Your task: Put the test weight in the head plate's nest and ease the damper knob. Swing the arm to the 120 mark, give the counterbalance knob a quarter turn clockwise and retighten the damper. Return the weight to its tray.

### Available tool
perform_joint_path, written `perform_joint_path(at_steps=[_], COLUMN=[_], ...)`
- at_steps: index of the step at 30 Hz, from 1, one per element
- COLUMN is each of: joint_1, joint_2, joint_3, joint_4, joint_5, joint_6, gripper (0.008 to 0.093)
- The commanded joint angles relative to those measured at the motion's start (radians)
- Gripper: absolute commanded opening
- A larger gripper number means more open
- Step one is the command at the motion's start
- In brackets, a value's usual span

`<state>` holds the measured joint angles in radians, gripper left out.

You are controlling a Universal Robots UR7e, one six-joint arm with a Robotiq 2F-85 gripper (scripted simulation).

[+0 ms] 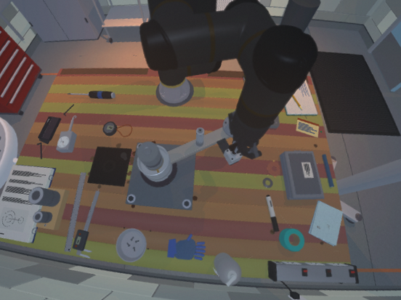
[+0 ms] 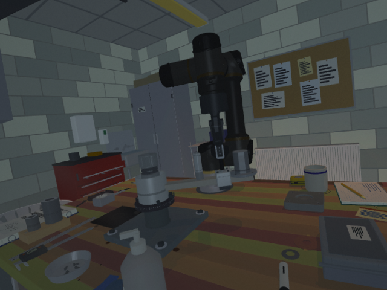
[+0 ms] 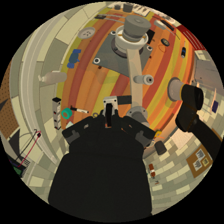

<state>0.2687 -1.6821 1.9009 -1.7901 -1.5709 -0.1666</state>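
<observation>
The test weight (image 2: pixel 241 161), a grey hexagonal block, stands in the nest of the head plate (image 2: pixel 242 171) at the far end of the swing arm (image 1: pixel 196 147). A small light handle block (image 1: pixel 232 155) (image 2: pixel 223 178) (image 3: pixel 110 102) sticks out from the arm's near side just short of the head plate. My gripper (image 1: pixel 239 150) (image 2: pixel 220 167) (image 3: pixel 109 118) comes down on it from above and is closed on the block's upright black tab. The arm runs back to the pivot column (image 1: pixel 153 163) (image 2: pixel 152 184) on its grey base plate, topped by a grey knob (image 3: pixel 137 24). A small knob (image 1: pixel 199 134) stands midway along the arm.
Behind the arm stands my own base (image 1: pixel 174 92). A grey tray (image 2: pixel 304 200) lies right of the head plate near a mug (image 2: pixel 315 177). A grey case (image 1: pixel 301 174), a washer (image 1: pixel 267 182) and a marker (image 1: pixel 272 213) lie on the bench nearer the front.
</observation>
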Motion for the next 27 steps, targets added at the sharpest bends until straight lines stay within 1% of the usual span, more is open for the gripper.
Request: perform_joint_path(at_steps=[1,6,12,27], joint_1=[0.000,0.000,0.000,0.000], joint_2=[0.000,0.000,0.000,0.000], joint_3=[0.000,0.000,0.000,0.000], joint_4=[0.000,0.000,0.000,0.000], joint_5=[0.000,0.000,0.000,0.000], joint_6=[0.016,0.123,0.299,0.864], gripper=[0.0080,0.0080,0.0080,0.0080])
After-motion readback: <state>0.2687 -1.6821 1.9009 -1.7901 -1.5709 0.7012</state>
